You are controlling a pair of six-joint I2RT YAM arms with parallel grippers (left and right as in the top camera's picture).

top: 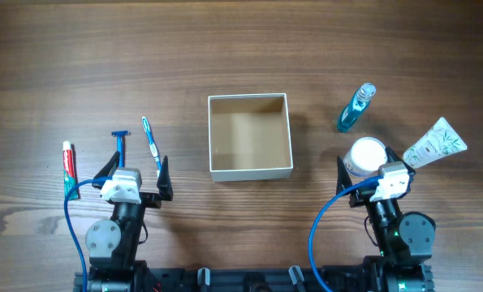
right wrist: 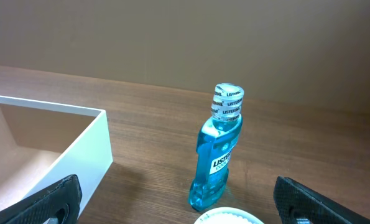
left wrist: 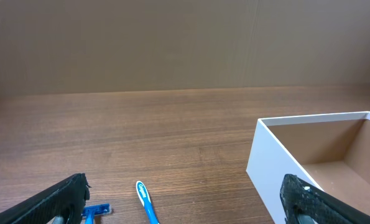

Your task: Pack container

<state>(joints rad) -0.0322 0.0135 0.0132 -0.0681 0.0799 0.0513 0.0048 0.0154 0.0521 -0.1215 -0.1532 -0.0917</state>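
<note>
The container point(top: 250, 170) is a square open white cardboard box with a tan inside, at the table's middle; it holds nothing. It also shows in the left wrist view point(left wrist: 268, 165) and the right wrist view point(right wrist: 88, 155). Left of it lie a blue toothbrush point(top: 151, 143), a blue razor point(top: 121, 142) and a toothpaste tube point(top: 68, 169). Right of it are a blue mouthwash bottle point(top: 355, 108), a round white jar point(top: 365, 154) and a white tube point(top: 435, 143). My left gripper point(top: 133, 174) is open, in front of the toothbrush point(left wrist: 145, 200) and razor point(left wrist: 96, 211). My right gripper point(top: 373, 174) is open, just in front of the jar point(right wrist: 228, 218), facing the bottle point(right wrist: 217, 152).
The wooden table point(top: 241, 57) stretches beyond the items. Blue cables run from both arm bases at the front edge.
</note>
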